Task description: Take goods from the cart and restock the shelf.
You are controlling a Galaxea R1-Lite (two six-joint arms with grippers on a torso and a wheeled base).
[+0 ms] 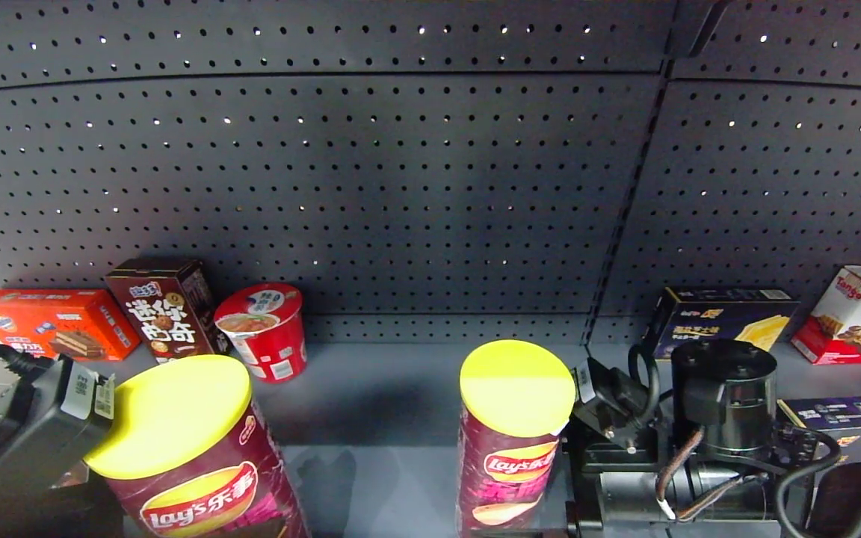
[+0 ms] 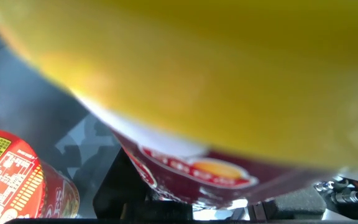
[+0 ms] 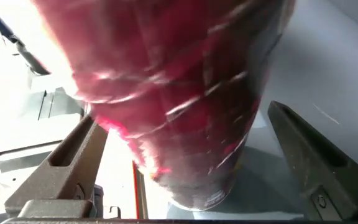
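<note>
Head view: you have two yellow-lidded cans at the front of the shelf [image 1: 400, 388]. The left can [image 1: 191, 456] tilts beside the left arm [image 1: 27, 426]. The right can [image 1: 514, 441] stands upright against the right arm [image 1: 699, 441]. A red cup [image 1: 262, 329] sits behind the left can.

Left wrist view: the left can's lid [image 2: 216, 62] crowds the lens, so you cannot tell how the left jaws stand.

Right wrist view: the right jaws are spread, one on each side of the right can [image 3: 185, 106], with a gap showing on one side.
</note>
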